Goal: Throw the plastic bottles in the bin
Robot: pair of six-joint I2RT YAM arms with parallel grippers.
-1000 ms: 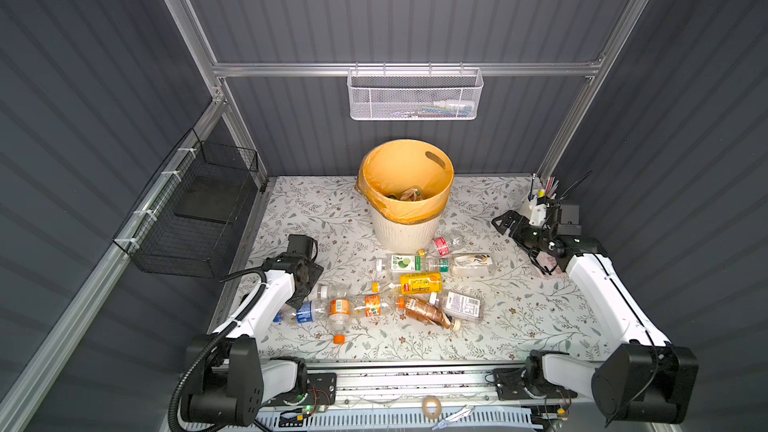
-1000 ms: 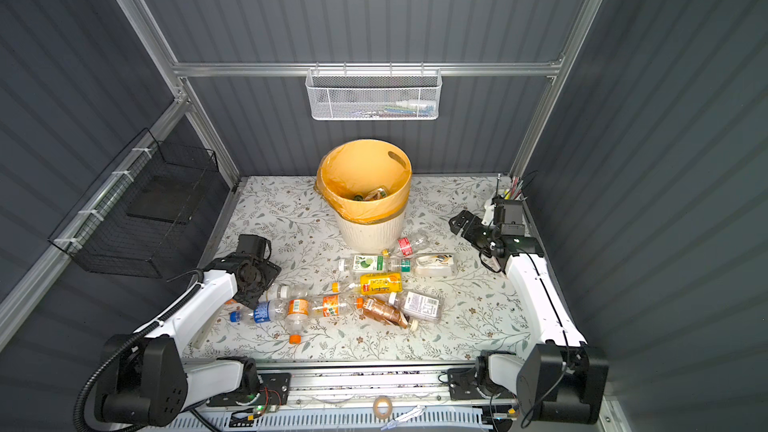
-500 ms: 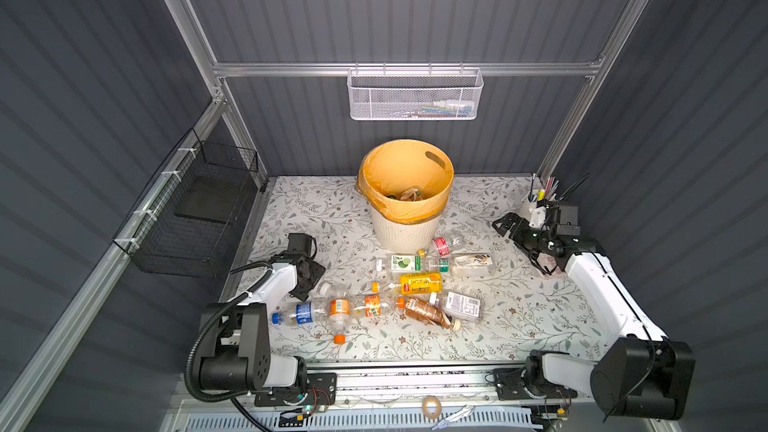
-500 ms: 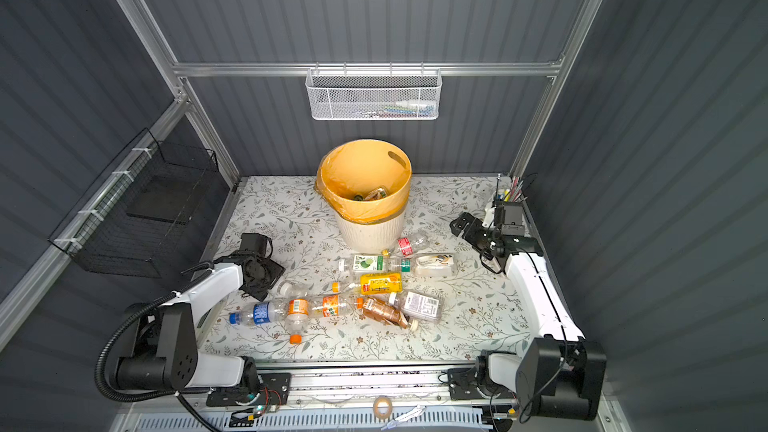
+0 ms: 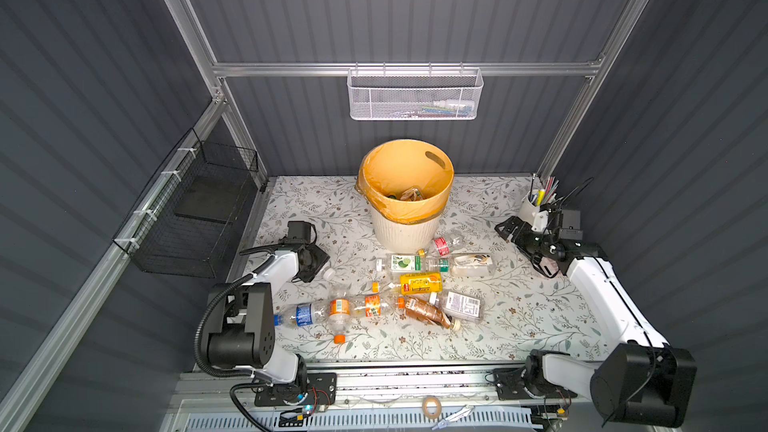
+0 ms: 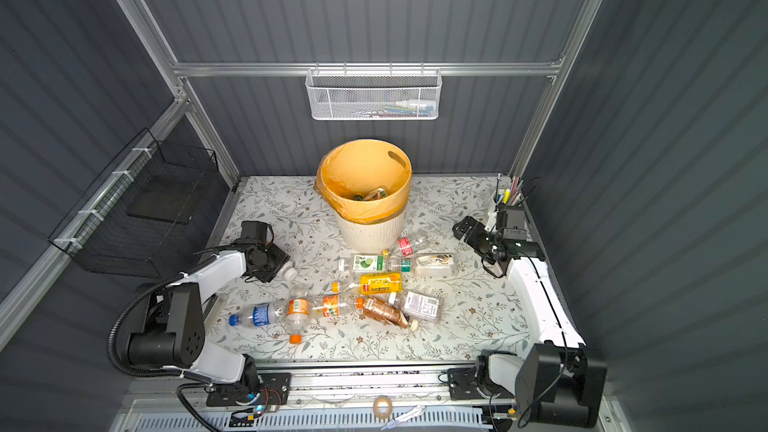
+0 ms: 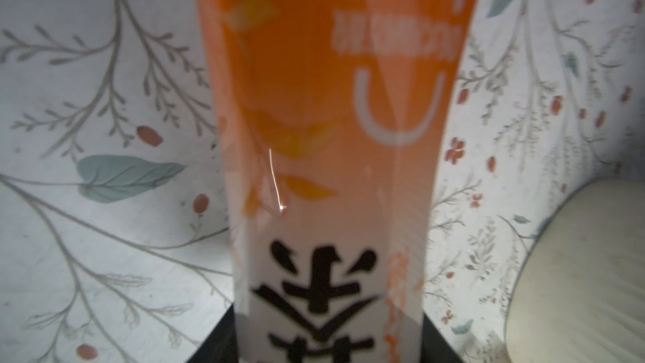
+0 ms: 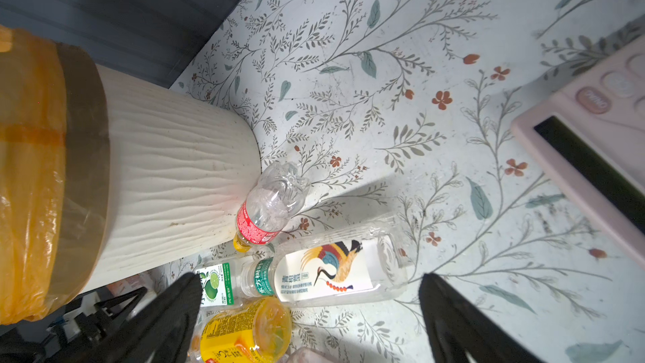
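Folding back toward its base since a second ago, the left arm (image 5: 279, 264) is keeping the left gripper (image 5: 316, 261) at the mat's (image 5: 540, 305) left edge, its jaws now clamping an orange-labelled bottle (image 7: 331, 134). The right gripper (image 5: 510, 229) is staying spread wide beside the pen cup (image 5: 530, 210). The other plastic bottles (image 5: 419, 283) are lying unmoved before the bin (image 5: 403, 232). In both top views only a white cap (image 5: 328, 273) is peeking out, and the left wrist view is blurring the label.

Mesh basket (image 5: 411, 97) on back rail, wire basket (image 5: 199, 218) left, pen cup (image 5: 530, 210), perhaps a timer (image 8: 593, 99)
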